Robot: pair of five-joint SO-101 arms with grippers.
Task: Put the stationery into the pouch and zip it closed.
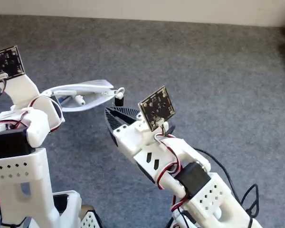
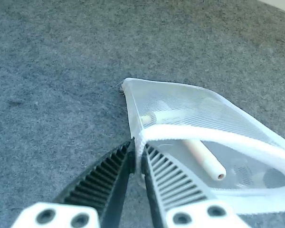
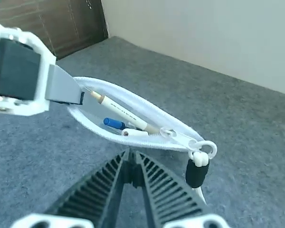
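Left gripper (image 2: 135,148) apparently clamped on pouch (image 2: 194,107)

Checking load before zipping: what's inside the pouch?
Through the open pouch mouth: a cream pen, a blue-tipped piece, a white pen end. Anything deeper is covered by the pouch wall.

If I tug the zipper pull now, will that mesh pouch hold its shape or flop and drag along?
Probably floppy: the pouch is thin see-through mesh, its mouth bowed open. Pinched at one end by the left gripper, it would likely stretch taut rather than drag. The pens inside lie loose, so they may slide if it tilts.
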